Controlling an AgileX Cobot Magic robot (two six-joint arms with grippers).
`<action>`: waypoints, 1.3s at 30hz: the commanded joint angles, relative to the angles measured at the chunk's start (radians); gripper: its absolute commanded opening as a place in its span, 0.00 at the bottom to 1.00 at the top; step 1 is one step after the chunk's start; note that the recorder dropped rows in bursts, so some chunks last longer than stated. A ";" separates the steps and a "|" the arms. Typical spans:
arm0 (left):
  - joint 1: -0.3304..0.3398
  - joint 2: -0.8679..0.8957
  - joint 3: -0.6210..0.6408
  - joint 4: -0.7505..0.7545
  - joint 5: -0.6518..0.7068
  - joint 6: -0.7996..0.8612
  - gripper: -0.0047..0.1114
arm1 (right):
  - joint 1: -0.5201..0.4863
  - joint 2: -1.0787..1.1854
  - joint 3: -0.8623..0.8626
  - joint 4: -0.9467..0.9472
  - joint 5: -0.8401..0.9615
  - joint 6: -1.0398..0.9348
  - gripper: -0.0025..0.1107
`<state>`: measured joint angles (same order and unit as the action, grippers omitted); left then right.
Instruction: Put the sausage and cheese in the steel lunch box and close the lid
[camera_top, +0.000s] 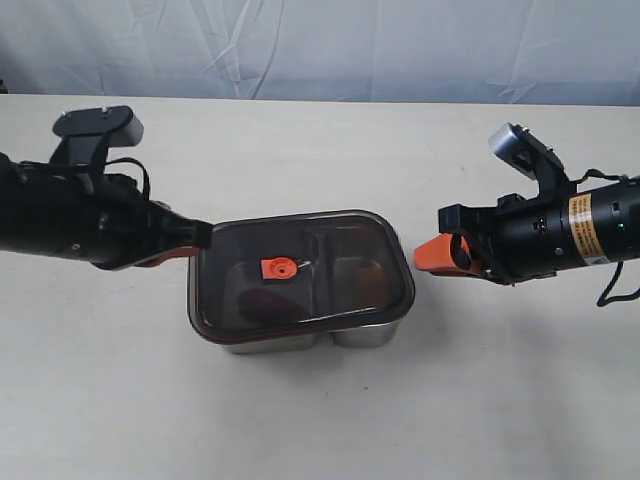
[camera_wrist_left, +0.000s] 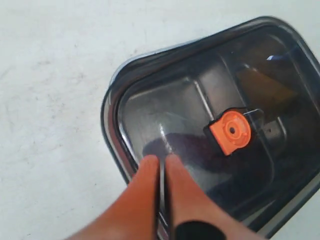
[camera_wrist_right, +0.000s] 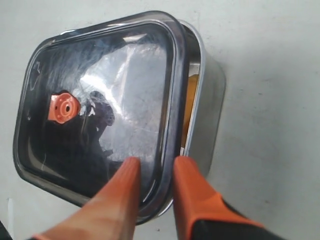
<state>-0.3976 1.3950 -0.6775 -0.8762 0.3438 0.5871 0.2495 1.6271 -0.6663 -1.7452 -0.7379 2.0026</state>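
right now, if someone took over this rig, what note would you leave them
Left hand: shut, tips on the lid at its edge.
Right hand: open, at the opposite end, gripping nothing.
Lid rests on the steel lunch box; the edge near the right hand looks not fully seated.
Sausage shows dimly through the lid; cheese seemingly in the other compartment.
Done: food loaded, lid placed.
Left: press lid shut, withdraw.

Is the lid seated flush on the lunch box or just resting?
Just resting: the lid lies skewed over the steel lunch box, and the right wrist view shows a gap along one rim.
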 joint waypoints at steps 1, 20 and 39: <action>0.005 -0.100 -0.004 0.114 -0.040 -0.080 0.04 | -0.003 -0.009 -0.004 0.001 -0.006 -0.012 0.24; -0.024 0.164 0.046 0.245 -0.066 -0.392 0.04 | -0.003 -0.009 -0.004 0.001 0.030 -0.014 0.24; -0.054 0.226 -0.054 0.232 -0.040 -0.390 0.04 | -0.003 -0.009 -0.004 0.001 0.012 -0.014 0.24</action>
<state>-0.4438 1.6093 -0.7258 -0.6727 0.2745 0.1942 0.2495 1.6271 -0.6663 -1.7452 -0.7249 1.9970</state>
